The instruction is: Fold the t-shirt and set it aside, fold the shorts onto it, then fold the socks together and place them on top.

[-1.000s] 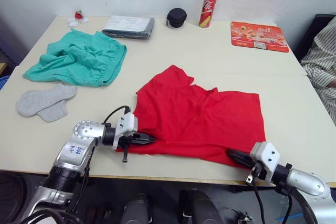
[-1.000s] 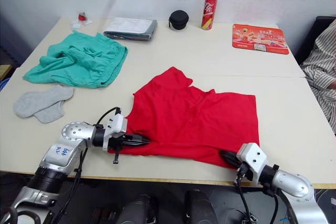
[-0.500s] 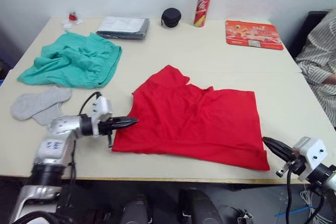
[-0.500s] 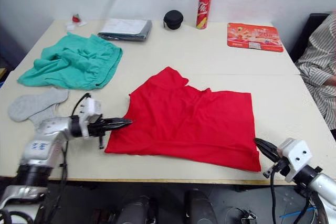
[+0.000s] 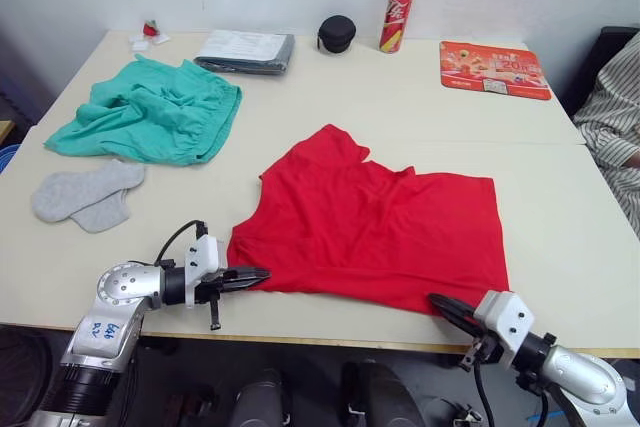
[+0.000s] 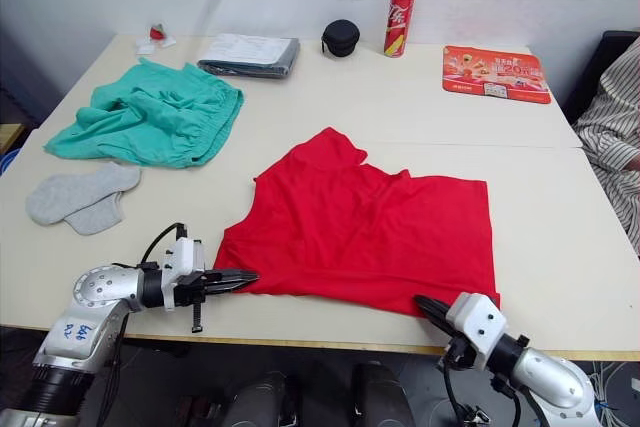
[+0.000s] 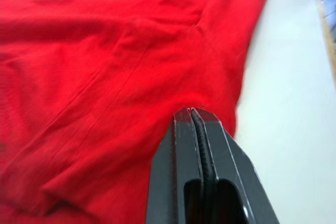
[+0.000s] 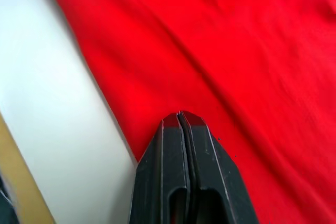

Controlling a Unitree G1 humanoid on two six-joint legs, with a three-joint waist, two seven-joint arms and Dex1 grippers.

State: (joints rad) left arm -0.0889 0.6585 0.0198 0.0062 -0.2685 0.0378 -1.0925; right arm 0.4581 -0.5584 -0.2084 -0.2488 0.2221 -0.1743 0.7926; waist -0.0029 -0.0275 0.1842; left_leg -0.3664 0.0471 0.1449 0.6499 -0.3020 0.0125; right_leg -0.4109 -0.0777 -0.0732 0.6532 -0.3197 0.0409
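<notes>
- Left eye view: bright red short-sleeved cotton t-shirt (image 5: 375, 229) lies spread, partly folded, on the near middle of the pale beige table (image 5: 400, 107); teal-green soft fabric shorts (image 5: 150, 112) sit bunched at the far left; pair of small light-grey ankle socks (image 5: 85, 194) lies just in front of the shorts, on the side toward the robot, apart from the shirt; left gripper (image 5: 255, 276) low at the shirt's near-left hem, tips at the cloth edge; right gripper (image 5: 440, 304) at the near-right hem, close to the table's front edge
- Right eye view: back row along the wall; folded grey cloth (image 6: 249, 54), black round zip case (image 6: 340, 37), red drink can (image 6: 399, 20) upright, orange printed mat (image 6: 496, 73) flat at far right; small red-and-white bits (image 6: 155, 36) in the far-left corner; a person's striped sleeve (image 6: 615, 147) at the table's right side
- Left wrist view: two black fingers (image 7: 184, 145) pressed together, no gap between them; tips lie over the red fabric near its edge, bare table just beside; cannot tell whether cloth is pinched between them
- Right wrist view: black fingers (image 8: 170, 150) likewise closed tight against each other; tips over the red hem, strip of table and its wooden edge (image 8: 21, 182) alongside; cannot tell if any fabric is caught
</notes>
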